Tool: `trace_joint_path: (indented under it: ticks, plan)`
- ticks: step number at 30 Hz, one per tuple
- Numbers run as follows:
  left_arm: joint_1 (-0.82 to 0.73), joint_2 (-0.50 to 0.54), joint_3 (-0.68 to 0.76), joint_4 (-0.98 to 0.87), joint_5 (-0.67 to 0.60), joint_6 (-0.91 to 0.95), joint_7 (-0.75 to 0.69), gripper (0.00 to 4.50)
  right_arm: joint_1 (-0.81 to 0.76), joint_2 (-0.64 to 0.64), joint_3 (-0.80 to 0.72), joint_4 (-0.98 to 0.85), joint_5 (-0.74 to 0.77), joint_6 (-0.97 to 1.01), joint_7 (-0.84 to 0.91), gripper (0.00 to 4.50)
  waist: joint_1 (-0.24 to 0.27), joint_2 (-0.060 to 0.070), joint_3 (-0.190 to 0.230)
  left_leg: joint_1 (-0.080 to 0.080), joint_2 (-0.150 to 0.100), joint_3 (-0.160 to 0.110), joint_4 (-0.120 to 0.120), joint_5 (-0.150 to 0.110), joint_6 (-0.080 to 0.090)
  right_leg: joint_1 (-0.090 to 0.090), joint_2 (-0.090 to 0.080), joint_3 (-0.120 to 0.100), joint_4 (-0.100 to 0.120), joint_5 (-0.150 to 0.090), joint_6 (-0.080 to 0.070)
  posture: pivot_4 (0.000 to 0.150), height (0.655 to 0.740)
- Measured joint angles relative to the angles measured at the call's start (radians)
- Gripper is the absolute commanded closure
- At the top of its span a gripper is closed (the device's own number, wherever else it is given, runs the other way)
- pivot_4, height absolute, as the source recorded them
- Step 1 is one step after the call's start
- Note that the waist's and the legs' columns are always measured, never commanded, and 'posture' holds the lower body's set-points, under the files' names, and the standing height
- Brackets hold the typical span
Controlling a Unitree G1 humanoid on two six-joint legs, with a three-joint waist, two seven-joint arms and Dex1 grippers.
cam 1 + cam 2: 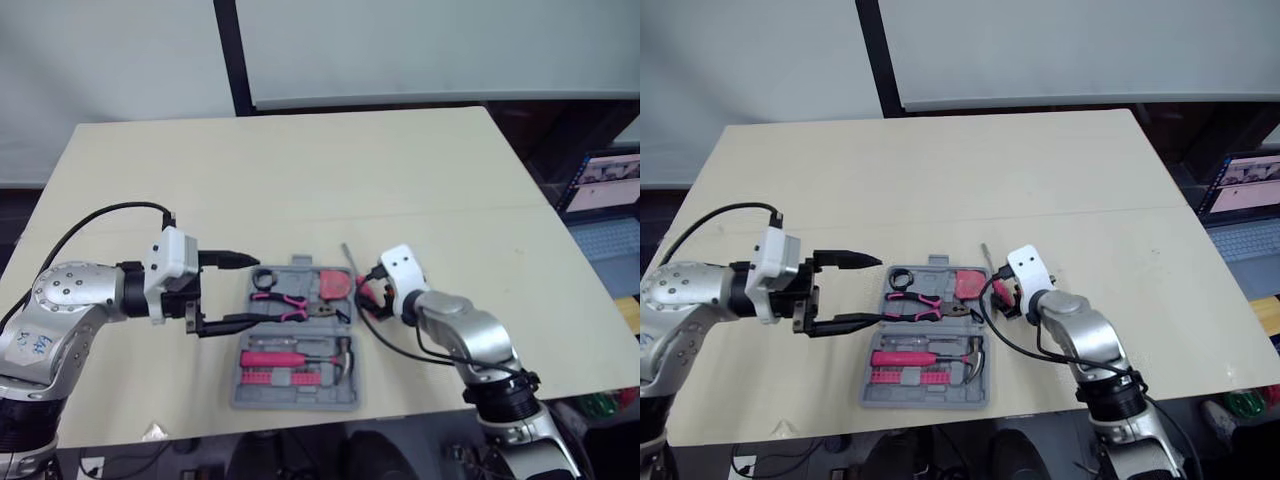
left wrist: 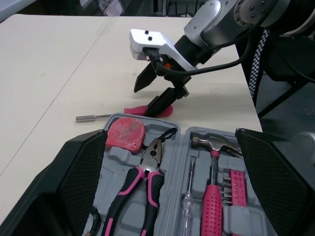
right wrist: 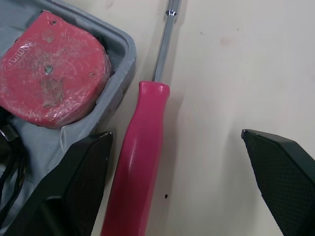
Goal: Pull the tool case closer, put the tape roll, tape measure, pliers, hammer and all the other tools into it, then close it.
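Head view: left gripper (image 1: 248, 290), fingers spread, hovers at the open tool case's (image 1: 296, 401) 10 o'clock.
Left wrist view: pliers (image 2: 142, 177) and hammer (image 2: 214, 196) lie inside.
Right wrist view: right gripper (image 3: 174, 135), fingers wide apart, straddles the pink screwdriver (image 3: 137, 157) just beside the case.

Pink-handled screwdriver (image 3: 140, 152) beside tool case (image 3: 126, 54)

Tool count
One case (image 1: 296, 401), one hammer (image 1: 290, 357), one pliers (image 1: 280, 303), one tape measure (image 1: 335, 285), one tape roll (image 1: 264, 279), one pink screwdriver (image 3: 138, 162)
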Motion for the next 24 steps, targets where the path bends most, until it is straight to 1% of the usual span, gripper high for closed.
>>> trace_joint_path:
  ticks: [7, 10, 16, 17, 19, 21, 24]
  plan:
    - [-0.009, 0.0, -0.002, 0.003, 0.007, -0.01, 0.0, 0.0, -0.043, 0.072, -0.008, 0.083, -0.028, -0.002, -0.032, 0.08, -0.01, 0.0, 0.0, 0.0, 0.0, 0.0, 0.0, 0.0, 0.0, 0.0, 0.0, 0.0, 0.0, 0.0, 0.0, 0.15, 0.74]
    - [-0.013, -0.002, -0.005, 0.005, 0.012, -0.015, 0.0, 0.0, -0.049, 0.111, -0.032, 0.094, -0.028, 0.011, -0.047, 0.08, -0.019, 0.0, 0.0, 0.0, 0.0, 0.0, 0.0, 0.0, 0.0, 0.0, 0.0, 0.0, 0.001, 0.0, 0.0, 0.15, 0.74]
    - [-0.015, -0.005, -0.008, 0.009, 0.031, -0.04, -0.007, 0.0, -0.049, 0.141, -0.043, 0.097, -0.036, 0.015, -0.064, 0.08, -0.022, 0.0, 0.0, 0.0, 0.0, 0.0, 0.0, 0.0, 0.0, 0.0, 0.0, 0.0, 0.001, 0.0, 0.0, 0.15, 0.74]
    - [-0.015, -0.005, -0.01, 0.009, 0.034, -0.044, -0.01, 0.0, -0.049, 0.143, -0.044, 0.098, -0.039, 0.015, -0.067, 0.31, -0.022, 0.0, 0.0, 0.0, 0.0, 0.0, 0.0, 0.0, 0.0, 0.0, 0.0, 0.0, 0.001, 0.0, 0.0, 0.15, 0.74]
    - [-0.015, -0.006, -0.014, 0.009, 0.036, -0.051, -0.012, 0.0, -0.049, 0.147, -0.048, 0.101, -0.042, 0.013, -0.072, 0.92, -0.022, 0.0, 0.0, 0.0, 0.0, 0.0, 0.0, 0.0, -0.001, 0.0, 0.0, 0.0, 0.001, 0.0, 0.0, 0.15, 0.74]
    - [-0.015, -0.008, -0.015, 0.012, 0.038, -0.056, -0.013, 0.0, -0.049, 0.15, -0.051, 0.105, -0.045, 0.009, -0.075, 1.89, -0.022, 0.0, 0.0, 0.0, 0.0, 0.0, 0.0, 0.0, 0.0, 0.0, 0.0, 0.0, 0.001, 0.0, 0.0, 0.15, 0.74]
    - [-0.015, -0.009, -0.022, 0.015, 0.04, -0.059, -0.013, 0.0, -0.051, 0.157, -0.064, 0.111, -0.048, 0.006, -0.077, 1.89, -0.023, 0.0, 0.0, 0.0, 0.0, 0.0, -0.001, 0.0, -0.001, 0.0, 0.0, 0.0, 0.001, 0.0, 0.0, 0.15, 0.74]
